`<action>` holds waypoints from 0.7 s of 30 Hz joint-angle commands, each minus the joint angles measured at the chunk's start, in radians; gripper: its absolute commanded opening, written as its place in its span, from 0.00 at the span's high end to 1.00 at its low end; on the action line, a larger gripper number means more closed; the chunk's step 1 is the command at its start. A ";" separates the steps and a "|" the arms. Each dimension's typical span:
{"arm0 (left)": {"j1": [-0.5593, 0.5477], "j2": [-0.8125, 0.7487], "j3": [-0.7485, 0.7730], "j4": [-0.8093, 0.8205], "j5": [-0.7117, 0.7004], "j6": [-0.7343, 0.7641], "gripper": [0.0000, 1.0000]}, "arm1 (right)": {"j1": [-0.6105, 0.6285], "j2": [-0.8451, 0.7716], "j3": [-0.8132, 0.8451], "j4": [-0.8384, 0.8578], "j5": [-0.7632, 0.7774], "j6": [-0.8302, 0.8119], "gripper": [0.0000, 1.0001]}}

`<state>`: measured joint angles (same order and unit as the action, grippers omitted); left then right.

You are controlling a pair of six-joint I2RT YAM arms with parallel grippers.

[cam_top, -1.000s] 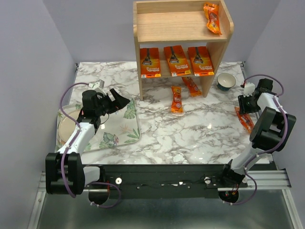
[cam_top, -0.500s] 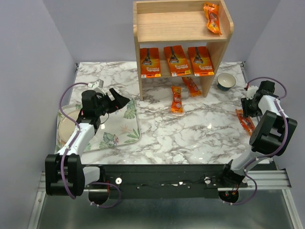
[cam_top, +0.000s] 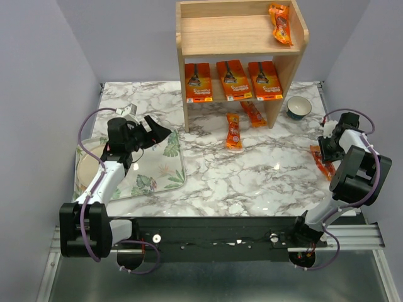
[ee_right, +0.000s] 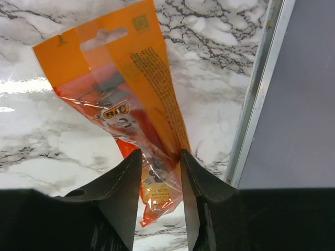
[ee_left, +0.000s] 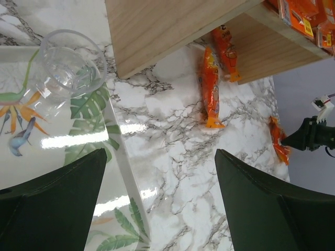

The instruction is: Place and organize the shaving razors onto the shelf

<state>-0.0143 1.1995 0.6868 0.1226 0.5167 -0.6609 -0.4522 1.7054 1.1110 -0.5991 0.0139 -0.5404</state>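
Razors [cam_top: 199,82] are my job, and some are on the shelf [cam_top: 220,34] already. There are three wide packs [cam_top: 233,80] standing in a row on the lower board, and a top pack [cam_top: 280,24] lies on the upper board at the right. On the marble surface [cam_top: 264,182] in front of the shelf lie two narrow packs [cam_top: 233,131], one of them partly under it. A second ago my right end effector [ee_right: 159,157] was already low, a bit nearer the little bowl [cam_top: 298,107]. It has since slid back toward me over the edge pack [ee_right: 112,78]. That is the orange one lying by the right rim of the surface, well apart from the shelf. Now its two fingers [ee_right: 120,183] sit one on each side of that pack and press in on it. I think I have it pinched, but it is not lifted yet. That means this pack is ready to go, and I judge I must lift it and carry it a long way over to the shelf. The plastic looks thin and slippery, so it could slide out. My left end effector [ee_left: 159,162] has not moved. It hangs wide open and empty over the leaf tray [cam_top: 157,179], near a clear glass [ee_left: 65,70].
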 commanded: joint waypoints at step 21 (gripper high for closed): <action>-0.075 0.058 0.045 0.000 0.109 0.075 0.07 | 0.378 -0.328 -0.129 -0.137 -1.125 0.431 0.85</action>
<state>-0.0528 1.2476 0.7540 0.1249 0.5663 -0.6304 -0.1528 1.3090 1.0245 -0.8040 -0.7303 -0.3466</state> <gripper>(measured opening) 0.927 0.187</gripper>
